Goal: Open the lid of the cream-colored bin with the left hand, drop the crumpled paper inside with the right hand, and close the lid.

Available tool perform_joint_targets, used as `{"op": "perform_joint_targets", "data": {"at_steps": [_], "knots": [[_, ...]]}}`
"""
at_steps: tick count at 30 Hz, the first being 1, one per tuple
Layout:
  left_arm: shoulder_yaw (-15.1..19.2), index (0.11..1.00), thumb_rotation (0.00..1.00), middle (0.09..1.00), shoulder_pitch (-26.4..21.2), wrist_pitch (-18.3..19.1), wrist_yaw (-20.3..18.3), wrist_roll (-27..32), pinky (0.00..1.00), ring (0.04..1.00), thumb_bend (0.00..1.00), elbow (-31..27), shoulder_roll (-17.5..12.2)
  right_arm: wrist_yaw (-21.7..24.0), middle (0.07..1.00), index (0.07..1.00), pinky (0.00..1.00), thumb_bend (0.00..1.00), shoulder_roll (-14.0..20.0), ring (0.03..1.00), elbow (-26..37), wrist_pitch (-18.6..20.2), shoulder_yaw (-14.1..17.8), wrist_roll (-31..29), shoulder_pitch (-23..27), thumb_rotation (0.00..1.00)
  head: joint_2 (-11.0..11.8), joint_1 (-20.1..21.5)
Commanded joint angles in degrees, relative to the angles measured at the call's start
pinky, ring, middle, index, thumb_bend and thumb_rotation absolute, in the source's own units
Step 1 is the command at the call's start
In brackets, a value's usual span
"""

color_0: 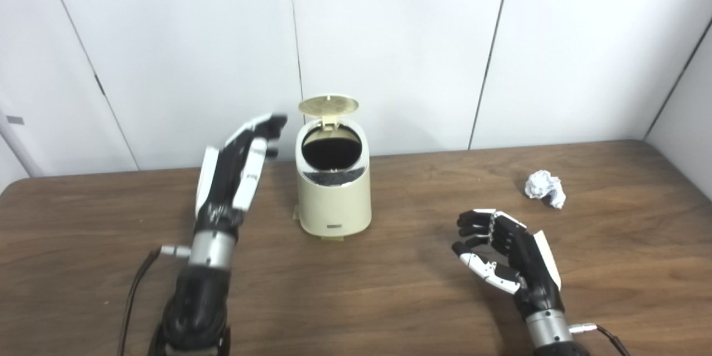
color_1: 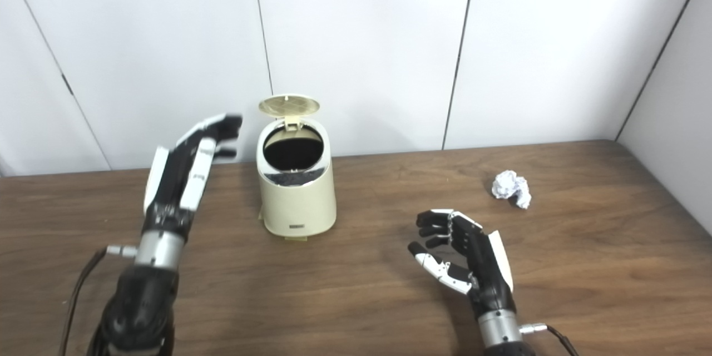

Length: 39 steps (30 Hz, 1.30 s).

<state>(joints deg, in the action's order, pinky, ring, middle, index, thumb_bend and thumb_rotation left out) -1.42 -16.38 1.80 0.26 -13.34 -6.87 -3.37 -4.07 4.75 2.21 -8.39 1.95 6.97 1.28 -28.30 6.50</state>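
Observation:
The cream-colored bin (color_0: 334,189) stands on the table a little left of centre. Its round lid (color_0: 328,104) is flipped up and open, and the dark inside shows. My left hand (color_0: 236,169) is raised just left of the bin, fingers stretched out and apart, holding nothing and not touching the bin. The crumpled paper (color_0: 545,188) lies on the table at the right. My right hand (color_0: 503,256) rests near the front right, fingers loosely curled and apart, empty, a short way in front and left of the paper.
The brown wooden table (color_0: 389,300) runs the full width of the view. White wall panels (color_0: 389,39) stand close behind the bin. A cable (color_0: 133,289) trails from my left wrist.

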Motion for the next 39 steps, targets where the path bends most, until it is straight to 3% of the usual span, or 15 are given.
{"op": "perform_joint_targets", "data": {"at_steps": [1, 5, 9, 12, 14, 17, 20, 22, 29, 34, 39], "knots": [[-0.05, 0.769, 0.89, 0.785, -0.7, -3.4, 1.11, -0.74, 0.68, 0.78, 0.19, -3.2, -0.57, -1.25, 0.628, 0.602, 0.52, 0.29, -0.6, 0.615, 1.96, -0.12, 0.8, 0.21, 0.1, 0.15, -0.03, 0.04], [-0.22, 0.762, 0.9, 0.785, 2.84, -4.54, 1.39, -1.19, 0.68, 0.776, 0.21, -3.9, -0.54, -3.24, 0.608, 0.593, 0.51, 0.32, 0.81, 0.59, 3.44, 0.8, 2.69, 4.02, 2.09, 0.12, -0.04, -0.15], [-0.27, 0.766, 0.89, 0.79, 5.34, -5.19, 1.31, -0.93, 0.69, 0.784, 0.22, -4.75, -0.79, -5.12, 0.575, 0.587, 0.46, 0.34, 5.46, 0.539, 2.99, -1.1, 3.03, 12.83, 4.9, 0.05, -0.12, 0.21], [-0.33, 0.767, 0.89, 0.79, 6.59, -5.8, 1.39, -1.6, 0.69, 0.787, 0.25, -5.12, -1.31, -4.68, 0.578, 0.615, 0.43, 0.47, 8.71, 0.533, 4.34, 1.73, 3.15, 17.1, 6.79, 0.07, -0.13, 0.58], [-0.29, 0.771, 0.89, 0.793, 7.37, -6.23, 1.34, -1.45, 0.69, 0.789, 0.28, -5.27, -1.5, -3.52, 0.63, 0.647, 0.47, 0.57, 11.04, 0.586, 5.26, 4.77, 2.98, 19.85, 8.01, 0.07, -0.17, 0.84], [-0.11, 0.78, 0.89, 0.804, 8.79, -7.19, 1.45, -1.04, 0.7, 0.8, 0.32, -5.22, -2.0, -0.96, 0.703, 0.693, 0.58, 0.75, 15.44, 0.67, 4.11, 7.51, 2.68, 22.07, 11.02, 0.08, -0.17, 1.2], [0.2, 0.782, 0.89, 0.806, 10.08, -7.85, 1.49, -0.38, 0.71, 0.801, 0.33, -5.23, -2.29, 2.22, 0.739, 0.723, 0.61, 0.84, 19.63, 0.703, 3.5, 10.46, 1.32, 26.05, 13.99, 0.17, -0.22, 1.44], [0.51, 0.787, 0.89, 0.811, 10.95, -7.76, 1.17, 0.71, 0.73, 0.806, 0.34, -5.3, -2.43, 5.93, 0.768, 0.751, 0.63, 0.86, 22.16, 0.729, 4.4, 14.27, 0.35, 28.18, 15.99, 0.25, -0.2, 1.4], [0.96, 0.796, 0.9, 0.816, 12.85, -9.4, 1.34, 1.95, 0.76, 0.814, 0.34, -4.22, -3.0, 14.56, 0.818, 0.796, 0.63, 0.94, 28.61, 0.774, 2.37, 21.39, -3.45, 33.34, 22.58, 0.22, 0.25, 1.43], [1.22, 0.788, 0.92, 0.81, 13.19, -9.8, 2.42, 0.47, 0.73, 0.807, 0.35, -3.9, -2.7, 20.55, 0.861, 0.824, 0.66, 0.97, 32.01, 0.823, -3.14, 24.27, -7.29, 36.03, 27.61, 0.22, 0.34, 1.46], [1.26, 0.79, 0.94, 0.813, 13.79, -9.95, 2.78, -0.08, 0.73, 0.808, 0.36, -3.83, -2.62, 23.48, 0.886, 0.842, 0.67, 0.96, 33.48, 0.848, -8.53, 25.79, -10.19, 37.01, 31.02, 0.18, 0.06, 1.4]]}}
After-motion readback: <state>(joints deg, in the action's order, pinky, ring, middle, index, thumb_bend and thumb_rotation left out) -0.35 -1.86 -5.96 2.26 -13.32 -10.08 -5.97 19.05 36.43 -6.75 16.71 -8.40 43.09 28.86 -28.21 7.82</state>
